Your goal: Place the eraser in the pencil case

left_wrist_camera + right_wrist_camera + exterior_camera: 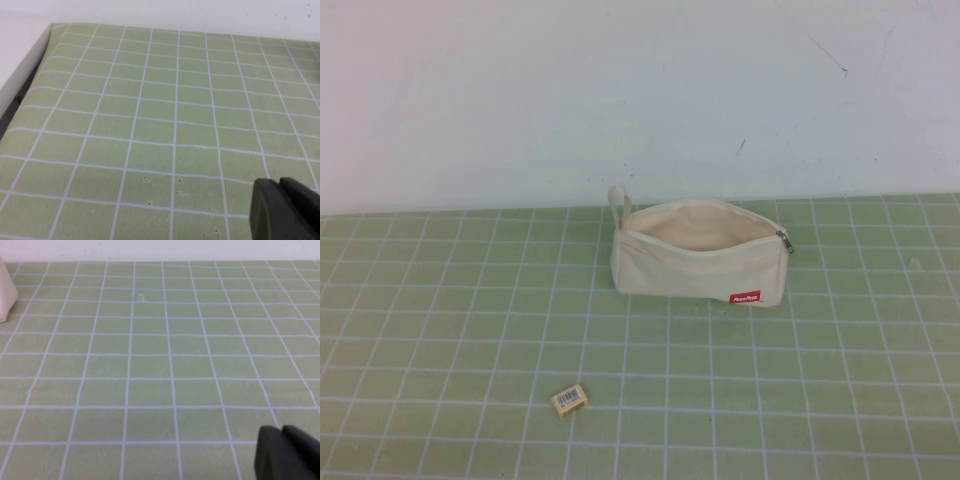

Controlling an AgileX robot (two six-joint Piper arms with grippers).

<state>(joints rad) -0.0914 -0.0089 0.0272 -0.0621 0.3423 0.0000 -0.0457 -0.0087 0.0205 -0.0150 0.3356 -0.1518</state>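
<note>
The eraser [568, 400], a tiny tan-yellow block with a white barcode label, lies on the green grid mat near the front, left of centre. The pencil case [700, 255], a cream-white pouch with a red label, stands unzipped and gaping at the mat's middle back, loop at its left end, zipper pull at its right. Its edge also shows in the right wrist view [6, 295]. Neither arm shows in the high view. My left gripper [280, 186] is shut and empty over bare mat. My right gripper [281, 432] is shut and empty over bare mat, far from the pouch.
The green grid mat [440, 320] covers the table up to a white wall at the back. The mat's far-left edge and a white border [25, 75] show in the left wrist view.
</note>
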